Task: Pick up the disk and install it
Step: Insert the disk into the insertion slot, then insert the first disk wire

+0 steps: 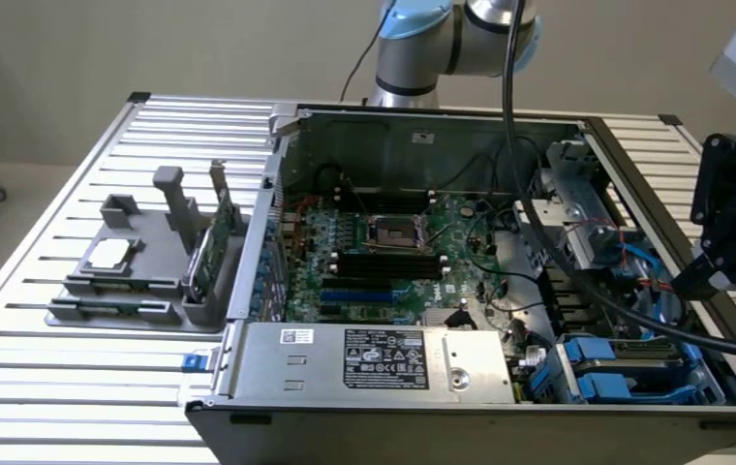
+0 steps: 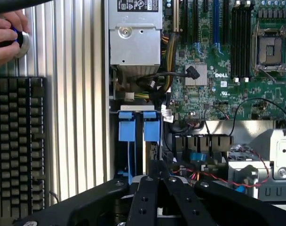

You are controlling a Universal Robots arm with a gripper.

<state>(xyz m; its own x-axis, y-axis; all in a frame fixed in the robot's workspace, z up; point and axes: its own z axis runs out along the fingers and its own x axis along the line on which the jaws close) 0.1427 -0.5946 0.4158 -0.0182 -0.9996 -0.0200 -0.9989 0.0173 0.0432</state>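
Pick step: gripper (image 2: 157, 165) fingers together just by the disk (image 2: 151, 130) near the power supply (image 2: 135, 40). We can't confirm a hold; lifting calls for a straight pull.

ribbed bare-metal table (image 1: 58, 387), matt black gripper (image 2: 157, 165), glossy blue plastic carriers (image 2: 126, 129)

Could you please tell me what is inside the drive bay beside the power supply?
Two blue carriers stand side by side there; the shut tool hides whatever lies beneath it.

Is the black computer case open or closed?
Open: the black computer case has no side cover on; the green motherboard and silver power supply box lie exposed.
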